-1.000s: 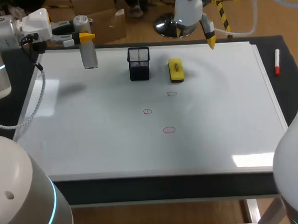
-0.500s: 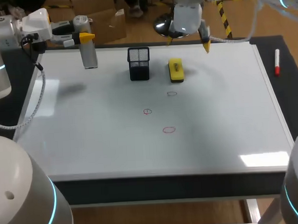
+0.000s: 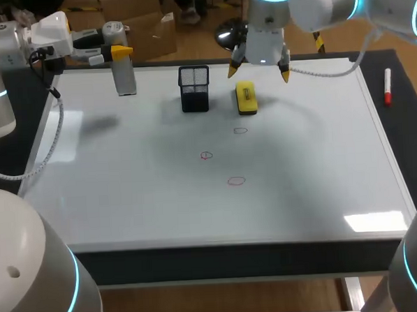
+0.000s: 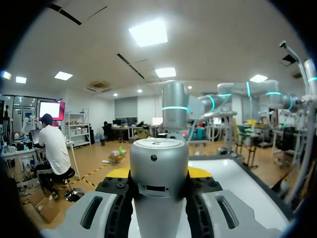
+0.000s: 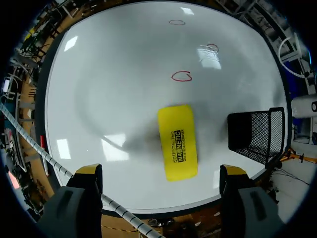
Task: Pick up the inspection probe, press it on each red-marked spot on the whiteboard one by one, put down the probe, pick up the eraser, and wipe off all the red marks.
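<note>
The grey cylindrical inspection probe hangs upright over the whiteboard's far left corner, with my left gripper shut on its upper end. In the left wrist view the probe fills the gap between the yellow fingertips. The yellow eraser lies flat near the far edge. My right gripper hovers open just above and behind it; in the right wrist view the eraser lies ahead of the right gripper, between its spread tips. Three red marks sit mid-board.
A black mesh pen holder stands just left of the eraser, close beside my right gripper's finger in the wrist view. A red marker lies on the dark table right of the board.
My right arm has swung left and down from the far edge, coming over the eraser with its jaws still wide. My left arm and the probe have stayed put.
</note>
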